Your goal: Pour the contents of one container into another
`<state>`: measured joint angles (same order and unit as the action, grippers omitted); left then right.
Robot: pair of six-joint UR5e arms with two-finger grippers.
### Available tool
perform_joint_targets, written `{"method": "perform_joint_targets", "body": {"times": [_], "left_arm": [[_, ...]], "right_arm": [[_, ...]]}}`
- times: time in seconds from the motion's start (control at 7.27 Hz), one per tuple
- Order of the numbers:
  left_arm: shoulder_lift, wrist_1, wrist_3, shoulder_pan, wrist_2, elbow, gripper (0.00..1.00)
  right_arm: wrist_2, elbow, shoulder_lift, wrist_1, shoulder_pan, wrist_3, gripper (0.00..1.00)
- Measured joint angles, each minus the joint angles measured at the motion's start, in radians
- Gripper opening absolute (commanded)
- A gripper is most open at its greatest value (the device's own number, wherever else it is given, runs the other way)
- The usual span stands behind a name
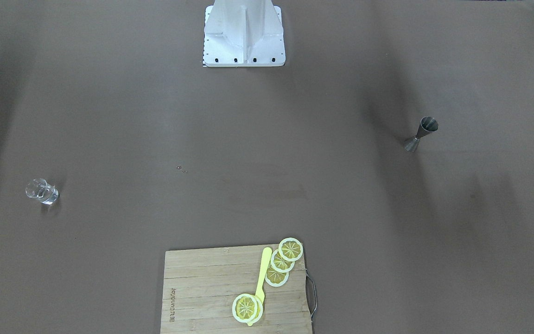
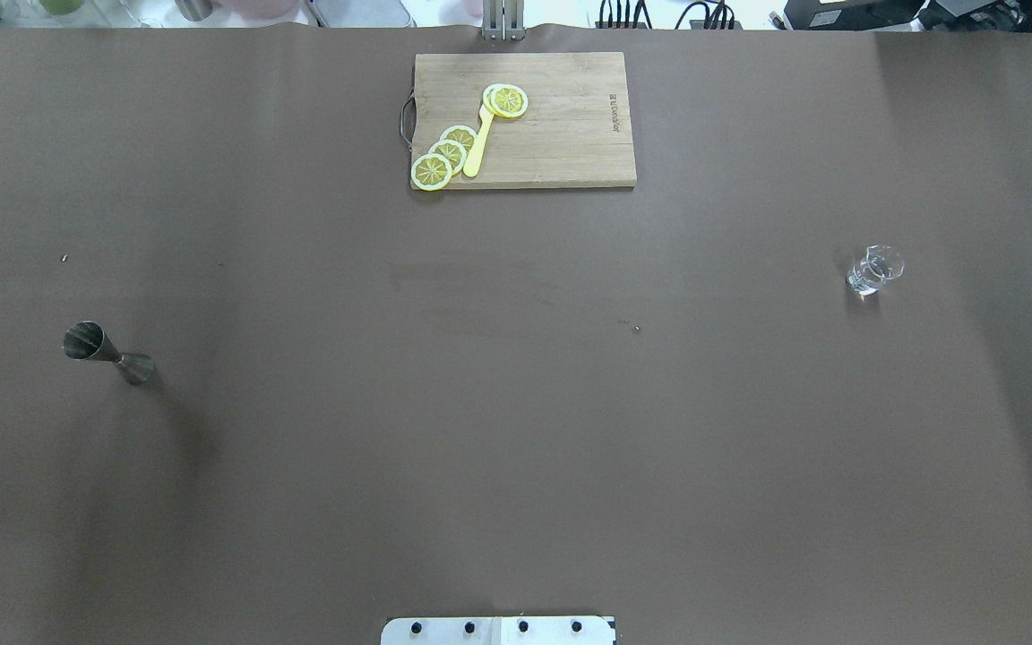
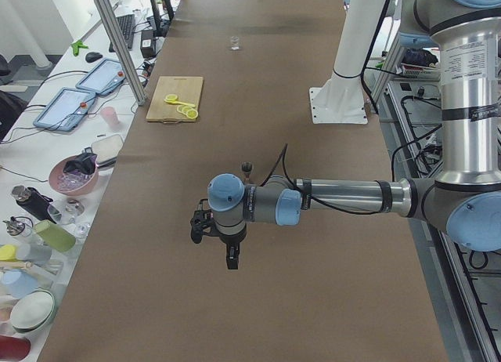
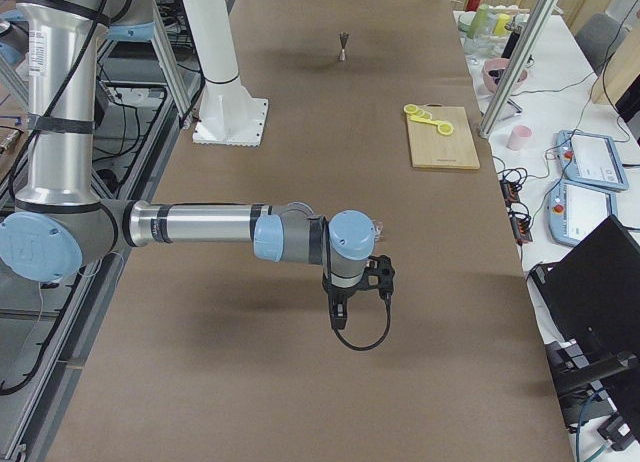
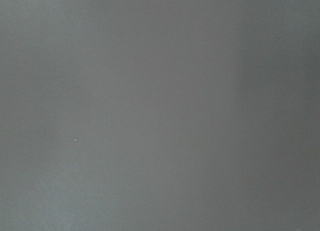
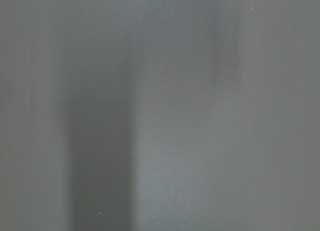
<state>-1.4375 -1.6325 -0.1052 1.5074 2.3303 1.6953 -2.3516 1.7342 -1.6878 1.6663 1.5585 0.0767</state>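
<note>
A steel jigger [image 1: 422, 133] [image 2: 108, 354] stands upright on the brown table on the robot's left side. A small clear glass [image 1: 42, 191] [image 2: 874, 269] stands far off on the right side. Neither arm shows in the overhead or front views. In the exterior left view my left gripper [image 3: 232, 258] hangs over the table just in front of the jigger [image 3: 247, 168]. The exterior right view has my right gripper [image 4: 337, 317] hanging close to the glass [image 4: 378, 225]. I cannot tell whether either gripper is open or shut. Both wrist views show only bare table.
A wooden cutting board [image 2: 561, 134] with several lemon slices [image 2: 449, 154] and a yellow knife [image 2: 477, 148] lies at the far middle edge. The robot's white base [image 1: 244, 35] stands at the near middle. Cups, bottles and tablets sit on side benches [image 3: 70, 174].
</note>
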Motion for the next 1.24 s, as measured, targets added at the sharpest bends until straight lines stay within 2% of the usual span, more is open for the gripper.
{"method": "perform_joint_targets", "body": {"times": [1.24], "left_arm": [[-0.012,0.005,-0.003,-0.001,-0.004,-0.005,0.99]], "right_arm": [[-0.015,0.010,-0.001,0.000,0.000,0.000,1.00]]}}
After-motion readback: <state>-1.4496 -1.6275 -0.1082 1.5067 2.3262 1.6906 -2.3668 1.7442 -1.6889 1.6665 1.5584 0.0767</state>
